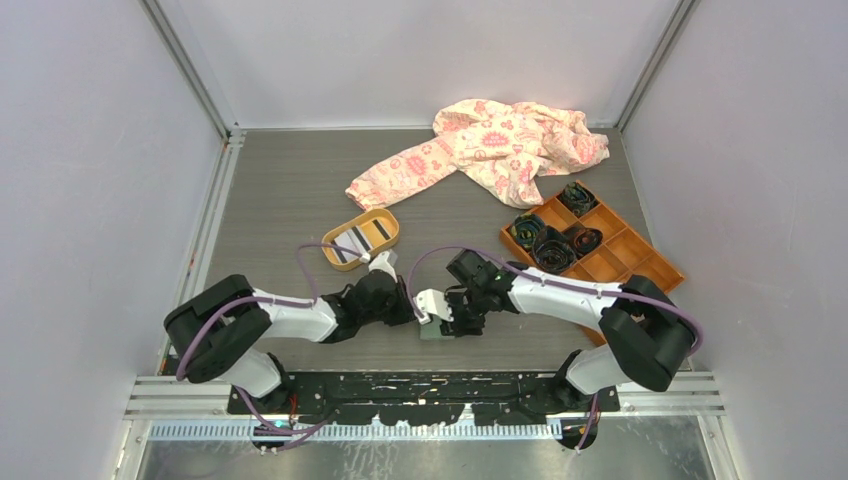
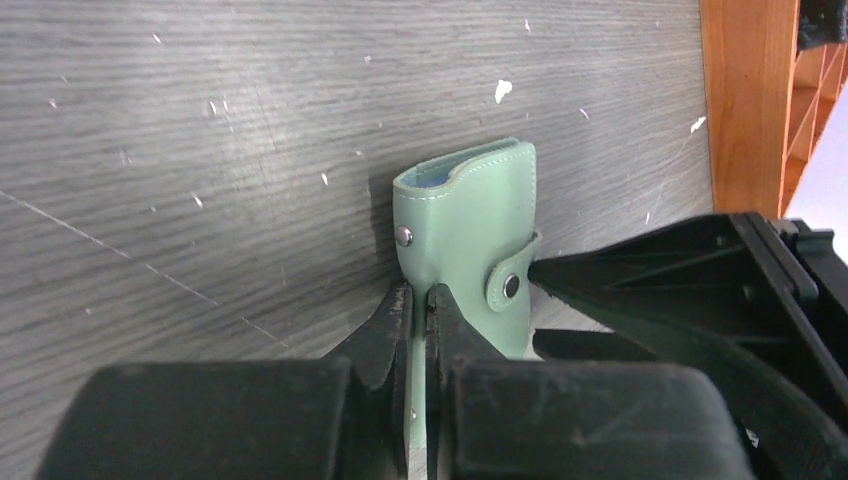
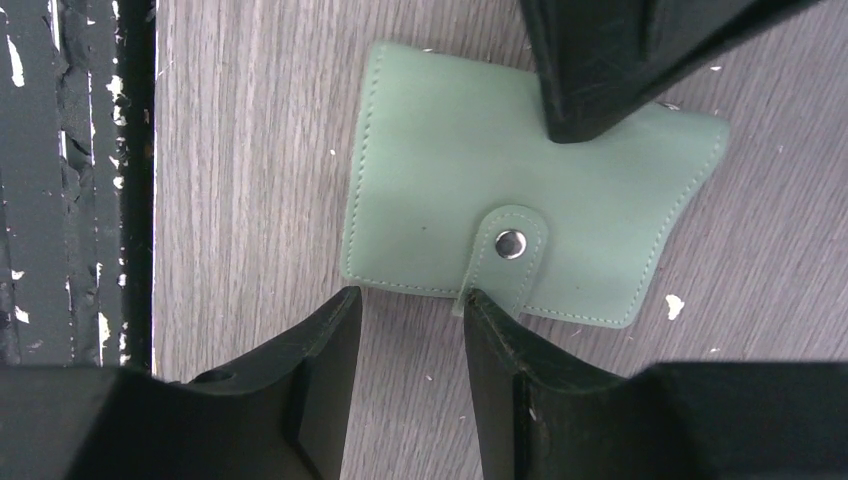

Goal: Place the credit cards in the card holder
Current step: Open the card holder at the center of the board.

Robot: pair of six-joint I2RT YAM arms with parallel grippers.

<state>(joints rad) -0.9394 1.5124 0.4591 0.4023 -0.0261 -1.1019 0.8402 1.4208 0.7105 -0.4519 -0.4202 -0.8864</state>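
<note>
Card holder (image 3: pixel 440 180) lying snapped shut on the bench (image 1: pixel 300 190): left end effector (image 2: pixel 420 300) pinches its edge; right end effector (image 3: pixel 410 305), narrowly parted, faces the snap tab (image 3: pixel 510 245).

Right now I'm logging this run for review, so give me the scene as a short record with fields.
card holder: folded, lying on table between both tools
left tool: shut on the card holder's edge
right tool: open, tips at the snap tab edge
credit cards: in the orange oval tray, beyond the tools
progress: no card in either tool
</note>
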